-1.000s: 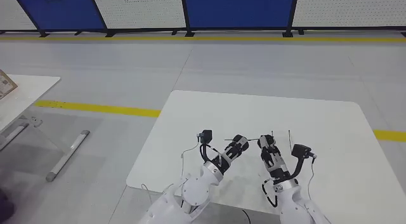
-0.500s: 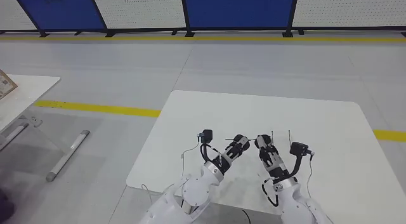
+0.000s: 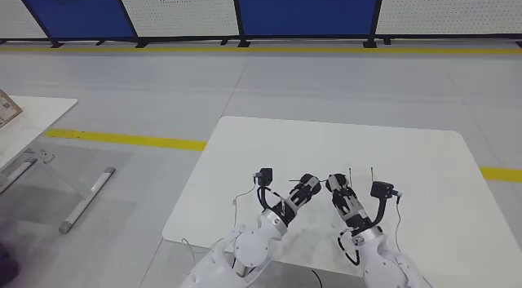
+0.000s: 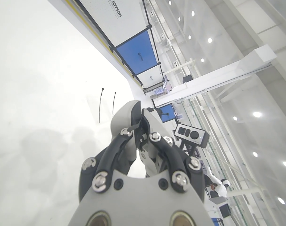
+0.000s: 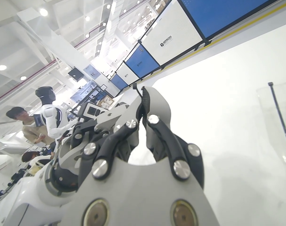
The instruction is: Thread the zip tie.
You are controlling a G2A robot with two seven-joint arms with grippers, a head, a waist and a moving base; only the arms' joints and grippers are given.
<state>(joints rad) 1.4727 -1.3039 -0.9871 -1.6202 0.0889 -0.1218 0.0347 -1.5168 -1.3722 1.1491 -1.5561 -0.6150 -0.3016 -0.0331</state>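
The white table (image 3: 424, 149) carried everything. The two arms lay side by side over its near part, angled inward so that their tips came near each other. The right gripper (image 5: 143, 95) had its fingers pressed fully together, with no gap showing between the dark pads. The left gripper (image 4: 142, 115) was closed just as tightly, finger against finger. A clear sheet (image 5: 267, 118) lay flat on the table on the outer side of the right gripper, its edges only faintly visible. Two loose zip ties (image 4: 100, 105) rested on the table, side by side, roughly parallel and apart from each other. Their small square heads pointed away from the robot, and neither tie touched a gripper. From the right wrist, one of them could be seen lying on the clear sheet; whether the other also lay on it could not be told. The zip tie (image 5: 138, 91) of the task was held off the table, pinched in the right gripper. Its black strap ran up between the pads and its head stuck out just past the fingertips. A thin black strip was also clamped between the left gripper's fingers. It looked like zip tie strap, though whether it belonged to the same tie could not be told.
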